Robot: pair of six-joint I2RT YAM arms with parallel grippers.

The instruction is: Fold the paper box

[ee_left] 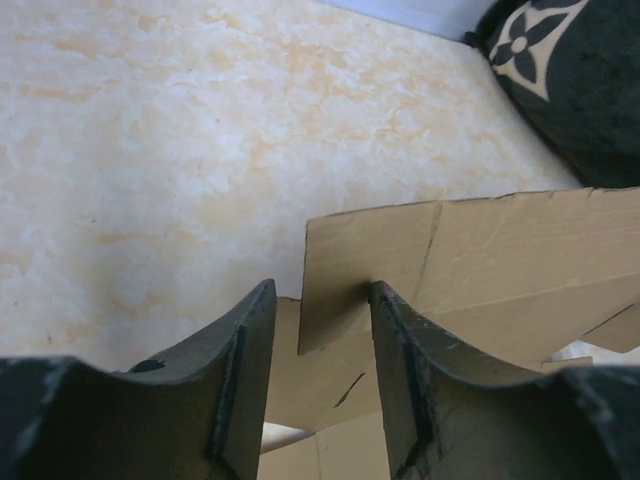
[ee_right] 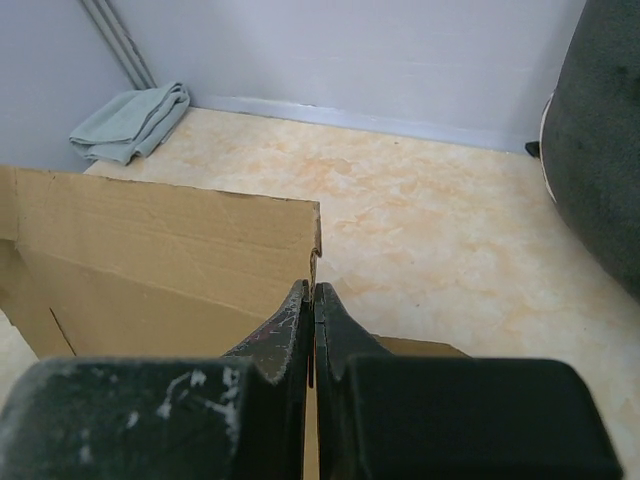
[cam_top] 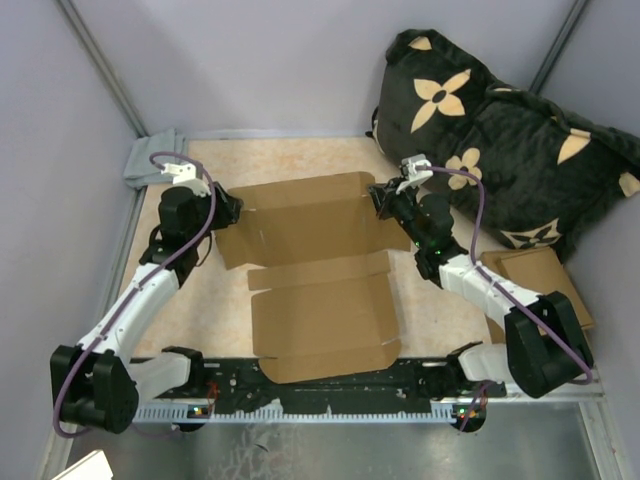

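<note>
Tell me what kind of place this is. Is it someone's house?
Probably not a house. It looks like a robot testing booth. Plain grey walls close in a table, a left arm and a right arm are bolted at its near edge, and a paper box sits between them.

I get the top external view from high above and behind the base rail, which runs along the bottom of the frame; it looks steeply down, far enough back to take in the whole table. The left wrist camera sits close behind the left gripper, skimming low over the table toward the pillow in the upper right. The right wrist camera rides just as close behind the right gripper, facing the back wall and the towel at upper left. All three views share the paper box — each wrist sees only one raised edge of it, up close
</note>
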